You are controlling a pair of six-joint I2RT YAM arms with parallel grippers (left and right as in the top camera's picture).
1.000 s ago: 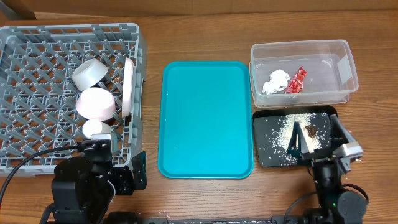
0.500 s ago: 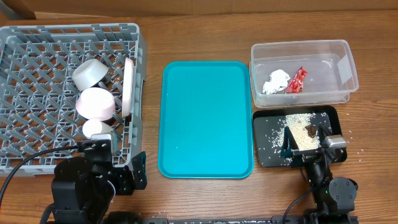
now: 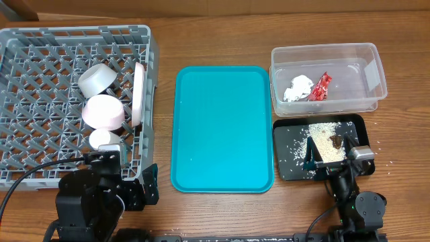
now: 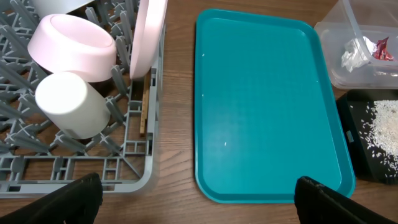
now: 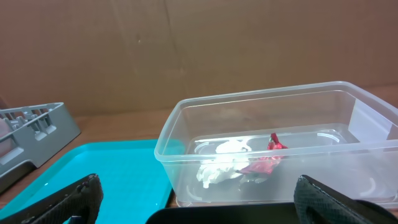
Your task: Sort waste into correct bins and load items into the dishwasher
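Note:
The grey dish rack [image 3: 40,67] holds a pale green-white bowl [image 3: 97,78], a pinkish bowl [image 3: 104,112], a white cup [image 3: 104,139] and a white plate [image 3: 139,94] standing on edge. The chopsticks [image 4: 145,106] lie in the rack beside the plate. The clear tub [image 3: 349,101] holds the white napkin [image 3: 298,88] and the red wrapper [image 3: 320,86]. The black tray [image 3: 287,165] holds rice [image 3: 322,136] and a brown scrap [image 3: 335,140]. My left gripper [image 4: 198,199] is open and empty at the rack's front right corner. My right gripper [image 5: 198,202] is open and empty over the black tray's front edge [image 3: 336,163].
A teal serving tray [image 3: 223,128] lies bare between the rack and the bins. A few rice grains [image 3: 373,144] lie on the wooden table right of the black tray. A brown cardboard wall stands behind the table in the right wrist view.
My right gripper has come down over the black tray and has been still for the last half second. The left arm has not moved.

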